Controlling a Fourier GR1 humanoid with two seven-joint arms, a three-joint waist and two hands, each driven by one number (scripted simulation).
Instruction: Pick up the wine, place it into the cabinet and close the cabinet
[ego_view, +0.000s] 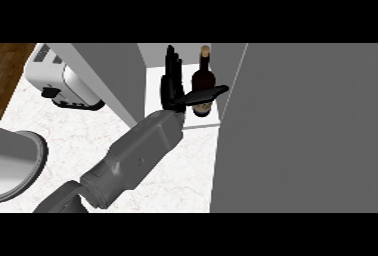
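Reaching up from the near edge on a grey forearm, left hand (174, 85) standing fingers straight, thumb crossing the wine (203, 80), holding nothing. Wine standing upright inside the cabinet (295, 125). Withdrawing straight back, avoiding tipping it, before swinging the door.

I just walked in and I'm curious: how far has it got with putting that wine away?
Mostly there. The wine bottle stands upright inside the cabinet, so the placing looks done. One robot hand is beside the bottle, fingers straight, thumb across its front; which arm it belongs to is unclear. Left to do: pull the arm out and shut the cabinet door, which is open.
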